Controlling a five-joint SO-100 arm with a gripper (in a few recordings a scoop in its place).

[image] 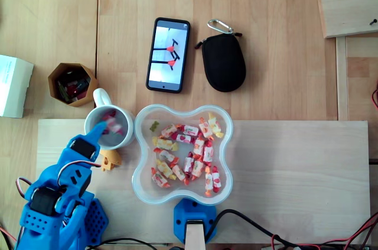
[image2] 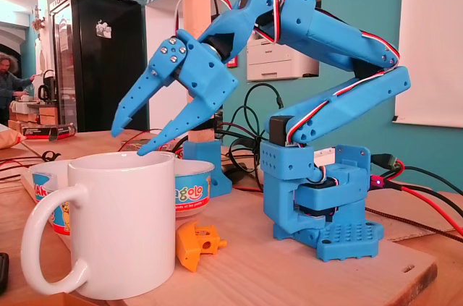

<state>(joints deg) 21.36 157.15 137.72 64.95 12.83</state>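
I hover the blue gripper (image2: pixel 128 142) over the white mug (image2: pixel 119 226), jaws parted and empty; the candy bowl (image: pixel 137 143) sits just beside it.

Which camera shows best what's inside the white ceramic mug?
The overhead view: it looks straight into the white ceramic mug, where a red-wrapped candy lies. The fixed view shows the mug from outside: wall and handle.
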